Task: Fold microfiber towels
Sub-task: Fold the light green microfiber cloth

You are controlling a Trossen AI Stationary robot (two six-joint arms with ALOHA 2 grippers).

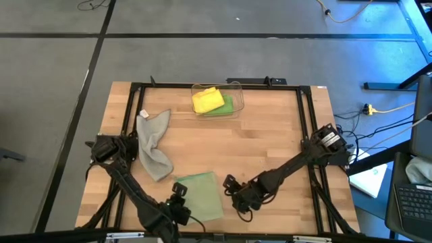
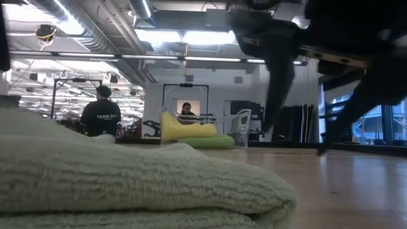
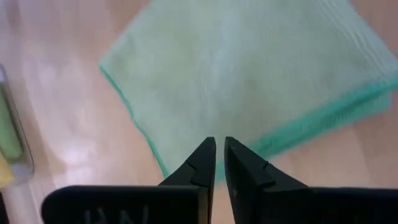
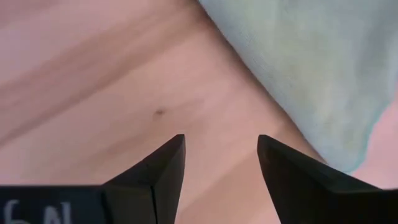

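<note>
Folded flat at the near edge of the bench (image 1: 270,135), between the two grippers: the pale sage green towel (image 1: 200,194), doubled over so a thick rounded fold faces the low camera, teal-stitched hem showing along its layers, pile soft and looped. Just beside its near-left corner, the left gripper (image 1: 177,191), fingers (image 3: 205,165) pinched nearly together and holding nothing, tips just over the cloth's edge, probably so as to press or square the fold. Just off its right side, the right gripper (image 1: 229,183), fingers (image 4: 165,165) spread apart over bare wood, empty, the towel's corner lying close by, which reads as a release made there to leave the fold undisturbed. Farther back on the left, the grey towel (image 1: 152,143), rumpled and drawn out long, white tag at its far end, not yet folded. Farthest, at the back edge, the clear plastic bin (image 1: 235,89), yellow towel (image 1: 206,100) bunched over bright green towel (image 1: 226,106) inside, seemingly kept there as stock.
</note>
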